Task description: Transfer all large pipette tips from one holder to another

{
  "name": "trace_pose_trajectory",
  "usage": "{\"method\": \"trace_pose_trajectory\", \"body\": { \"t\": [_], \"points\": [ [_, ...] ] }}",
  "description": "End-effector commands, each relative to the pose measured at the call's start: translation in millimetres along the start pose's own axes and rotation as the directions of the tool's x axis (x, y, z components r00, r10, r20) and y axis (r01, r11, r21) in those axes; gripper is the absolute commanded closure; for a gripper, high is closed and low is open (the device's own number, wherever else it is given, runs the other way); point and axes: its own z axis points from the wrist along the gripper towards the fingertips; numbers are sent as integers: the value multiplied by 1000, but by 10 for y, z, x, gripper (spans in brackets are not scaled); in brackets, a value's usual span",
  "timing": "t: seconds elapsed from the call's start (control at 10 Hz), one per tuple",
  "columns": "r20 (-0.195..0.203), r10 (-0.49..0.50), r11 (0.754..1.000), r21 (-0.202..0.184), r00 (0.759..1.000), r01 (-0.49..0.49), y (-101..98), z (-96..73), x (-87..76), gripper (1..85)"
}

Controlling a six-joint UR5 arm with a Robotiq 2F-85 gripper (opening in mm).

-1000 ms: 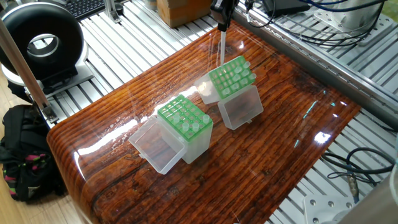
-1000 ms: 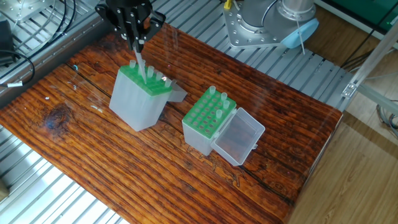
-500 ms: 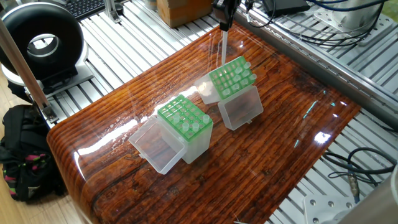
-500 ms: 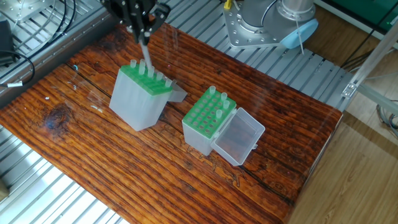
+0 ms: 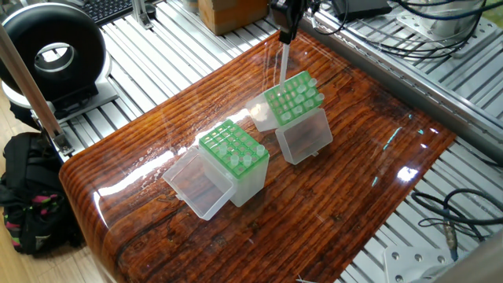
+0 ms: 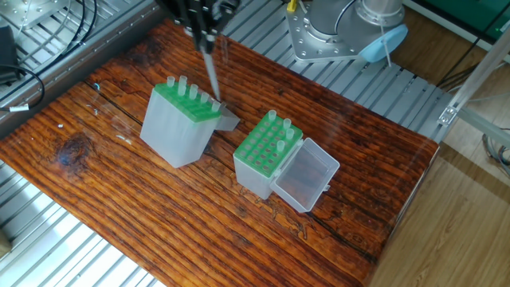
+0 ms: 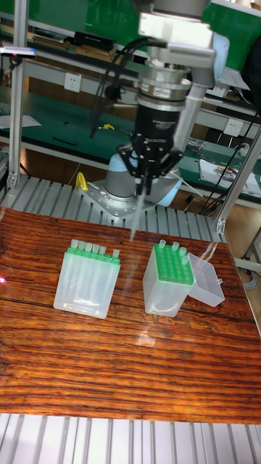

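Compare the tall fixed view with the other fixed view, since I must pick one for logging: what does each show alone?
Only the tall fixed view shows the arm's wrist and green benches behind. Only the other fixed view shows the hinged lid from above. Both show the pincer holding a pipette tip above the table, and two green racks.

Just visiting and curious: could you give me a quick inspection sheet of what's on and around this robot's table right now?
Surface: glossy wooden table.
Job's things: one pipette tip hangs from the gripper in the air; two green-topped racks hold more tips.
Clutter: nothing seen.
Grippers: shut on the tip, above the table.
Cables: black bundles off the table edge.
Surroundings: black backpack, ring-shaped device, cardboard box.
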Motion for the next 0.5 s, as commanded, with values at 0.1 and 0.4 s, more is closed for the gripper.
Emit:
{"method": "trace_pose_trajectory", "body": {
  "t": [0.1, 0.4],
  "points": [
    [43, 70, 997, -11, 997, -70, 484, 115, 98, 713],
    [50, 57, 998, 7, 997, -57, 485, 132, 119, 743]
  ]
}}
